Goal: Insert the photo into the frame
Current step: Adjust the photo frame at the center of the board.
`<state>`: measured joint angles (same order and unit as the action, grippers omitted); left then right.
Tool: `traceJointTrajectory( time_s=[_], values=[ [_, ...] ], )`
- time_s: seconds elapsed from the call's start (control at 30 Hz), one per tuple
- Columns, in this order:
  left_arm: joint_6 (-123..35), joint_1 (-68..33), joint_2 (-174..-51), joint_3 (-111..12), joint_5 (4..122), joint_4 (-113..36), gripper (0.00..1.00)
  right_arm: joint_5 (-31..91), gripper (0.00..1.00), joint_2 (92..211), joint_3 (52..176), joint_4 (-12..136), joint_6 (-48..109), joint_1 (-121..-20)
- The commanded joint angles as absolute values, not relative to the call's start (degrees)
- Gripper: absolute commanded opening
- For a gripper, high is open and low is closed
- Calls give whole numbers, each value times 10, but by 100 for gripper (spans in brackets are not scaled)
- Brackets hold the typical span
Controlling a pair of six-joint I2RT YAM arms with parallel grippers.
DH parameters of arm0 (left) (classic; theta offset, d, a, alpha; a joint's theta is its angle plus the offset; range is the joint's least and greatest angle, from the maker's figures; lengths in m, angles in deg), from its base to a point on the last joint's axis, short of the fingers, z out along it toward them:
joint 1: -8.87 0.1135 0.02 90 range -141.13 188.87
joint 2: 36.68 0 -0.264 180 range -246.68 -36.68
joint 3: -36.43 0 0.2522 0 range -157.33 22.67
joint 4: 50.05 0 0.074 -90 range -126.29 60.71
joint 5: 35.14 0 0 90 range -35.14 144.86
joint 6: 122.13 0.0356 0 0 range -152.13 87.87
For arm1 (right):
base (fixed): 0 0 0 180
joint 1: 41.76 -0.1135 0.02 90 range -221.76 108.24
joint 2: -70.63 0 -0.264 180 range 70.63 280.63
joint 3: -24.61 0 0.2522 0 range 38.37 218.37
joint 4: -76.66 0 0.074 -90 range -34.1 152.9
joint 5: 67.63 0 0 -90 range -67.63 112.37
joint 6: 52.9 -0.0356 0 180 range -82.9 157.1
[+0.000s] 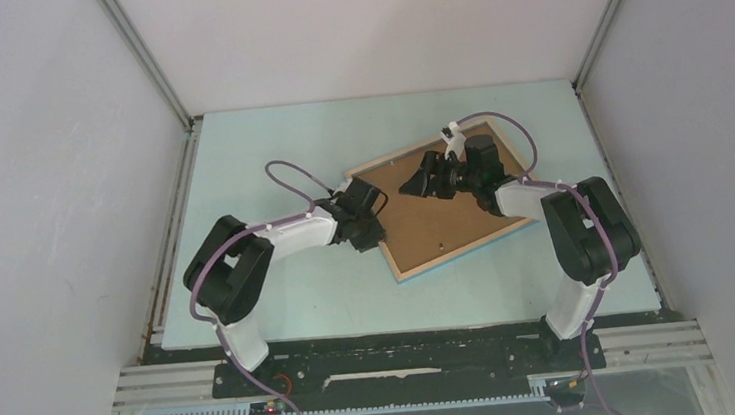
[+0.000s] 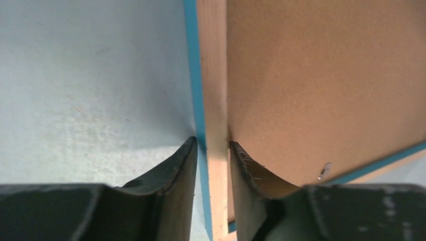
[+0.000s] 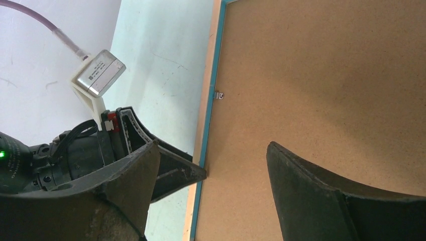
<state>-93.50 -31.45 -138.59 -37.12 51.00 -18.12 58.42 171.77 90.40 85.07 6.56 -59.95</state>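
The frame lies back up on the pale blue table, with a brown backing board filling it. No photo shows in any view. My left gripper is at the frame's left rail. In the left wrist view its jaws hug the light wood rail, one finger against the blue outer edge and the other on the board side. My right gripper hovers over the board, open and empty, with its fingers wide apart near the frame's blue-edged rail.
Small metal tabs stick out of the frame's inner edge over the board. The left arm's finger and camera show close beside my right gripper. White walls enclose the table on three sides.
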Motion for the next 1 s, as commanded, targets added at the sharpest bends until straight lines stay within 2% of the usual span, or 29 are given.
traceJointTrajectory(
  time_s=[0.0,0.23,0.37,0.5,0.73,0.97],
  values=[
    [-896,-303,-1397,-412,444,-133,31,576,85,1708,904,871,68,-599],
    [-799,-255,-1420,-447,473,-118,1,557,85,1704,905,849,73,-599],
    [-752,-238,-1402,-443,491,-154,0,542,85,1701,908,830,75,-599],
    [-787,-237,-1378,-392,521,-219,0,509,85,1688,922,770,67,-599],
    [-976,-248,-1294,-169,532,-470,0,307,86,1565,919,476,65,-589],
    [-998,-271,-1265,-70,593,-629,0,189,86,1401,814,381,56,-523]
  ],
)
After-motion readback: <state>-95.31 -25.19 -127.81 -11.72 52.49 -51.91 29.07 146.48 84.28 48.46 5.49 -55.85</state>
